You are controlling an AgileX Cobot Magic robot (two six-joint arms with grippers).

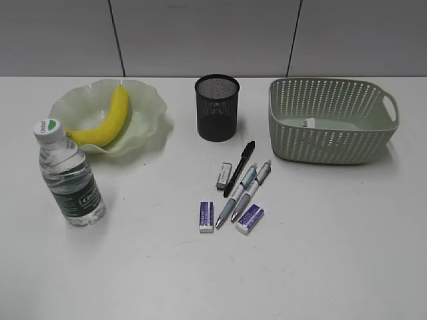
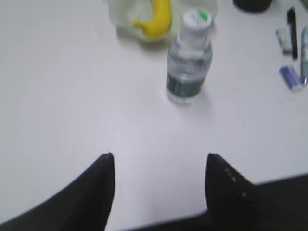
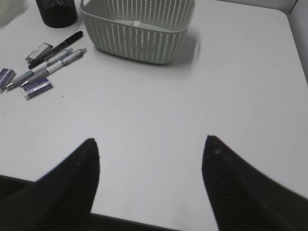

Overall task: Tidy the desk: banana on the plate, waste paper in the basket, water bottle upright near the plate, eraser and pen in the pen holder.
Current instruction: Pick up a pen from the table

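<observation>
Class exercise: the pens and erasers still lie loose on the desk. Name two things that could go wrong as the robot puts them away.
The three pens lie side by side, touching; gripping one could drag its neighbours. The pen holder has a narrow mouth, so a tilted pen may catch its rim and tip it.

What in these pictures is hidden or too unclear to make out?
- Pen holder: its dark mesh hides the inside, exterior view.
- Basket: a small white item inside, too small to identify.
- Plate: blurred, cut off by the top edge, left wrist view.
- Eraser labels: print too small.
</observation>
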